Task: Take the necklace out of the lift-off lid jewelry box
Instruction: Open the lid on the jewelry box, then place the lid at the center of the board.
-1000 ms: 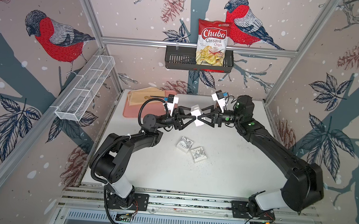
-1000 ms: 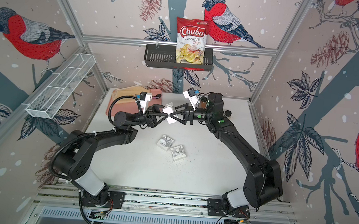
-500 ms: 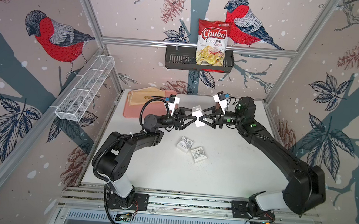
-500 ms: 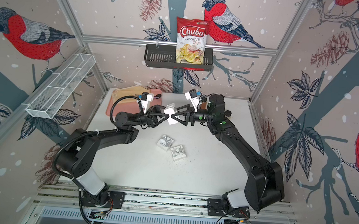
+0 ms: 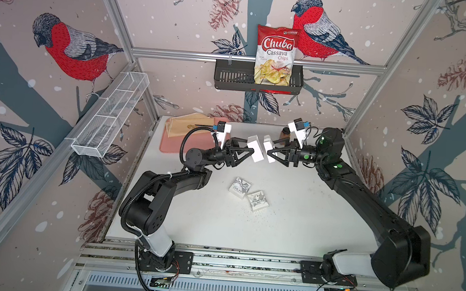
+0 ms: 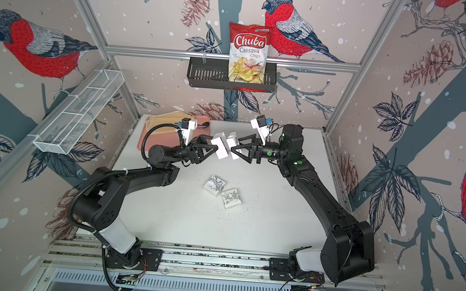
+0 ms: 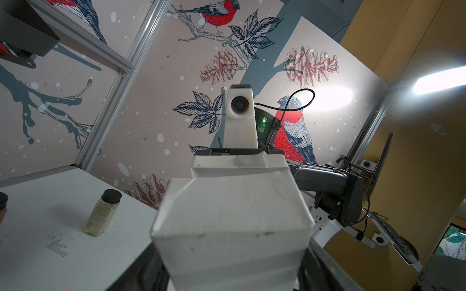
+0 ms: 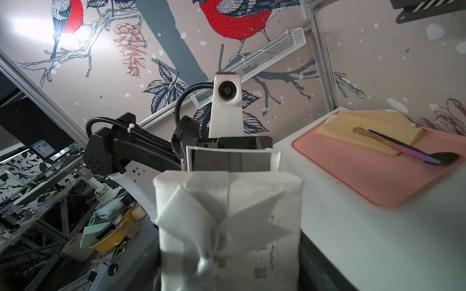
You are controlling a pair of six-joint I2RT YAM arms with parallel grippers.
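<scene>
The white lift-off lid jewelry box is held in mid-air above the back of the table, in two halves. My left gripper [image 5: 253, 151] [image 6: 220, 148] is shut on the plain box base [image 5: 254, 146] [image 7: 232, 226]. My right gripper [image 5: 270, 153] [image 6: 233, 151] is shut on the lid [image 5: 268, 150] [image 8: 227, 226], which has a silver ribbon bow. The halves face each other across a narrow gap. In the right wrist view the base's open mouth [image 8: 230, 158] looks grey inside. The necklace is hidden.
Two more white boxes with bows [image 5: 240, 187] [image 5: 257, 201] lie mid-table. A pink tray [image 5: 168, 145] holding a yellow cloth [image 8: 365, 126] and a spoon [image 8: 413, 151] sits at the back left. A spice jar [image 7: 103, 214] stands at the back. Baskets hang on the walls.
My right gripper has drawn back to the right with the lid, opening a gap between lid and base. The left gripper has stayed almost in place.
</scene>
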